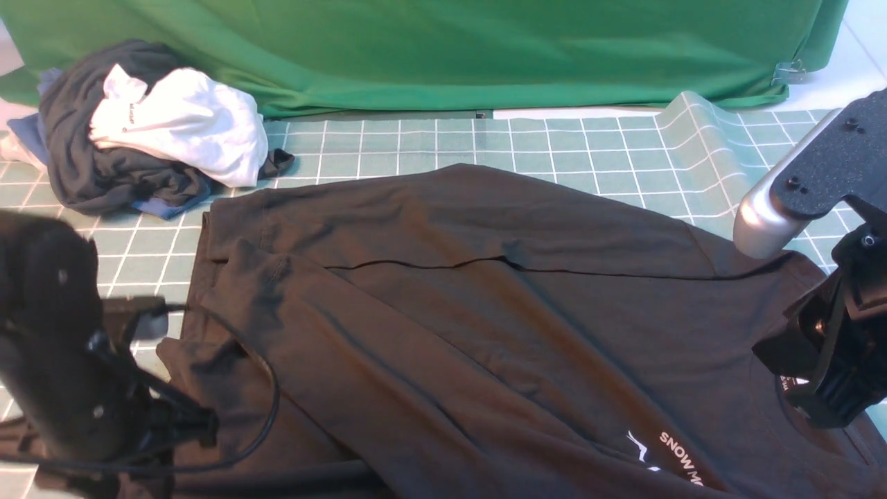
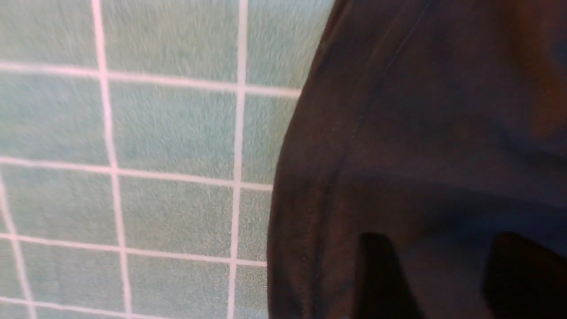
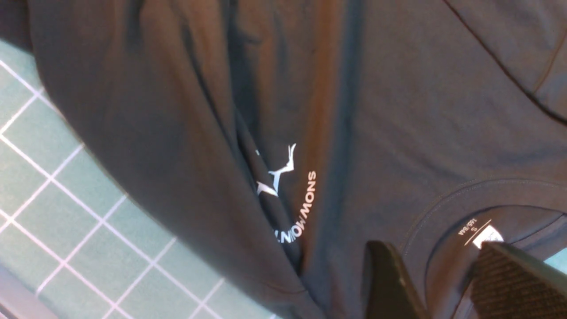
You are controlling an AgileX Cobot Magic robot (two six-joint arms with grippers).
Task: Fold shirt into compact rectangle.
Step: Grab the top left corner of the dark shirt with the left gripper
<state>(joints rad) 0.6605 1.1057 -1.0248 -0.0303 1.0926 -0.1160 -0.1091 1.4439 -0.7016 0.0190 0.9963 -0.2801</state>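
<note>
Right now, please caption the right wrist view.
Open right gripper over the collar of the black shirt, near its white print.

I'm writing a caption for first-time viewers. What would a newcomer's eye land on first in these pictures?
The large black shirt fills the middle of the green grid mat, a sleeve folded across it. Behind it a bright green cloth spans the back, and a white garment lies bundled with a dark grey garment at the far left.
</note>
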